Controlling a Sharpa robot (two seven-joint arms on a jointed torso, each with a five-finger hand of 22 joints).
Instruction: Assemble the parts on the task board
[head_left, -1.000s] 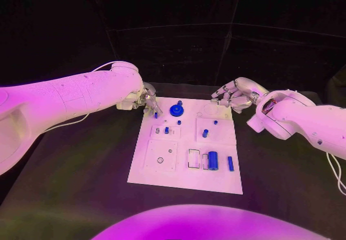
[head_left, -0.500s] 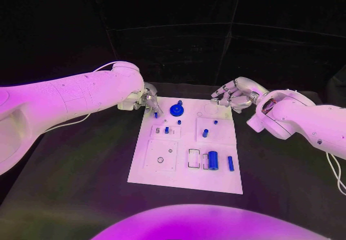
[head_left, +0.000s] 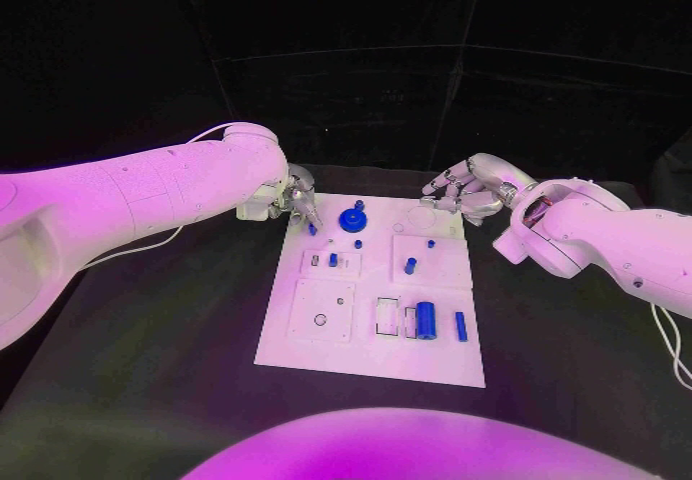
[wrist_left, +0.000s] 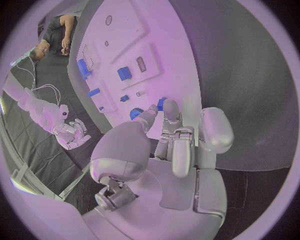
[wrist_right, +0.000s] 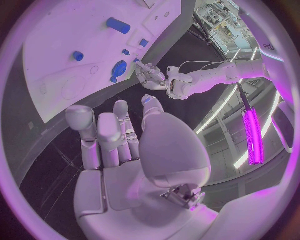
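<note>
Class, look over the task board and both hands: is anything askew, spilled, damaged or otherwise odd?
Nothing stands out. The task board lies flat on the black table, and the blue parts sit on it in order. The left hand holds a small blue part at the board's far left corner; the right hand hovers at the far right corner.

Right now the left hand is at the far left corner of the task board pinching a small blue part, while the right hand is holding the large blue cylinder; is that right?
Not quite. The left hand does pinch a small blue part at the task board's far left corner, but the right hand holds nothing. The head view shows the large blue cylinder lying on the board's near half, away from both hands.
</note>
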